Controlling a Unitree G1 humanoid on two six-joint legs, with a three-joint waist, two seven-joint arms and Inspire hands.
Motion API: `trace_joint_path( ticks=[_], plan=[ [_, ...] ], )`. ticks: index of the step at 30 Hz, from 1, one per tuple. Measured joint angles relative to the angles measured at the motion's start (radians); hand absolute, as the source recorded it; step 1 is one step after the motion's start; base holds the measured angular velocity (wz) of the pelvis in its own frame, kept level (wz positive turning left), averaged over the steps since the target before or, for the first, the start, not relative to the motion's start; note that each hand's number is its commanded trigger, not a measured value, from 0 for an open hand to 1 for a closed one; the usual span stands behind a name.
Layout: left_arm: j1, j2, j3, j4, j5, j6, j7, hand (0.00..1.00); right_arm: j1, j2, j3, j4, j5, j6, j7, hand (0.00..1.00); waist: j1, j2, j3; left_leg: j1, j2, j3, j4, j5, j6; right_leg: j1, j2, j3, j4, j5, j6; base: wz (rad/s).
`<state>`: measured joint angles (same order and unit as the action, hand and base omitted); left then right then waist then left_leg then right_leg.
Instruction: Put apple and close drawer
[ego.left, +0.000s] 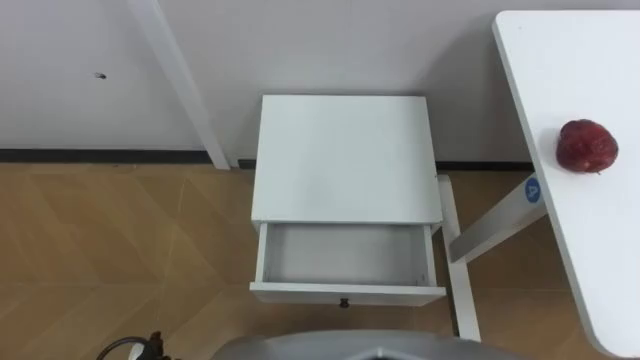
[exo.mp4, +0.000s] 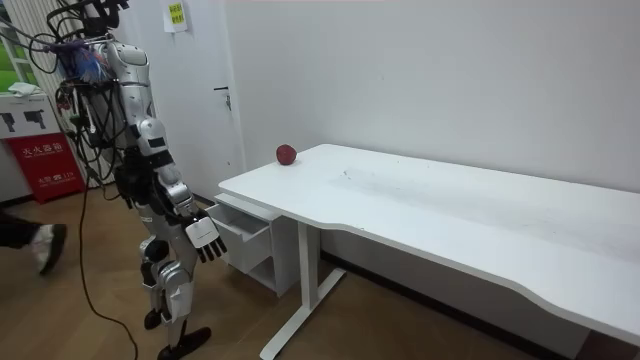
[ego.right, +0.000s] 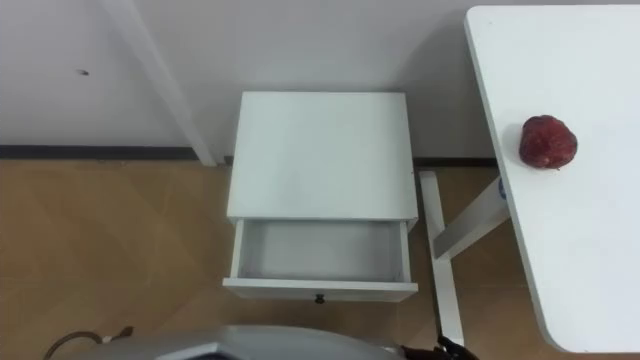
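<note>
Right hand (exo.mp4: 205, 238) hangs with fingers slack and empty, just short of the open, empty drawer (ego.left: 345, 293). Apple (ego.left: 587, 146) sits well beyond them on the bench (ego.left: 610, 250), near its edge. A clumsy reach could roll it off.

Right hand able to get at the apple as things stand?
Likely yes: the apple lies bare near the edge of the desk on the robot's right; the right hand hangs open below desk height and must lift first.
</note>
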<state>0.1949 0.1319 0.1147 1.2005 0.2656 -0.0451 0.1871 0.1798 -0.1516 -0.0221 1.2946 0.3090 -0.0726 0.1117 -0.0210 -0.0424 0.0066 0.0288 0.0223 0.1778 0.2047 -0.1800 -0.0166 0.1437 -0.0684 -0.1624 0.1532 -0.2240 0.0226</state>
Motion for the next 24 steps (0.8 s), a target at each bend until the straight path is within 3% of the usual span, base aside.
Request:
trace_joint_path(
  ticks=[16,19,20,21,24],
  plan=[
    [0.006,-0.003,0.001,0.011,-0.001,0.002,-0.004,0.00,0.000,0.003,-0.004,0.003,0.019,0.001,-0.020,0.00,-0.002,0.008,-0.0040,-0.002,0.001,-0.001,0.003,-0.001,-0.001,-0.002,0.000,-0.002,0.002,0.001,-0.001,0.00],
    [0.003,-0.003,0.002,0.020,0.000,0.001,-0.003,0.00,-0.001,0.012,-0.039,0.009,0.043,0.002,-0.045,0.00,-0.003,0.007,-0.0028,-0.002,0.001,0.000,0.005,-0.001,0.000,-0.003,0.000,0.000,0.003,0.001,-0.001,0.00],
    [-0.005,-0.003,0.005,0.021,0.003,0.001,-0.002,0.00,-0.001,0.015,-0.054,0.014,0.054,0.002,-0.055,0.00,-0.003,0.015,-0.0058,-0.003,0.001,-0.001,0.005,-0.002,0.000,-0.003,0.000,0.000,0.003,0.001,-0.001,0.00],
    [-0.001,-0.003,0.012,0.033,0.005,0.001,0.000,0.00,0.001,0.019,-0.074,0.017,0.075,0.002,-0.072,0.00,-0.003,0.007,-0.0012,-0.003,0.001,0.000,0.005,-0.002,0.000,-0.003,0.000,0.000,0.004,0.001,-0.001,0.00],
    [0.004,-0.003,0.040,0.038,0.002,0.001,0.016,0.00,0.008,0.029,-0.124,0.016,0.125,0.003,-0.120,0.00,-0.010,0.010,-0.0020,-0.002,0.001,0.000,0.005,-0.002,0.000,-0.002,0.000,-0.001,0.005,0.001,-0.001,0.00]
  ],
)
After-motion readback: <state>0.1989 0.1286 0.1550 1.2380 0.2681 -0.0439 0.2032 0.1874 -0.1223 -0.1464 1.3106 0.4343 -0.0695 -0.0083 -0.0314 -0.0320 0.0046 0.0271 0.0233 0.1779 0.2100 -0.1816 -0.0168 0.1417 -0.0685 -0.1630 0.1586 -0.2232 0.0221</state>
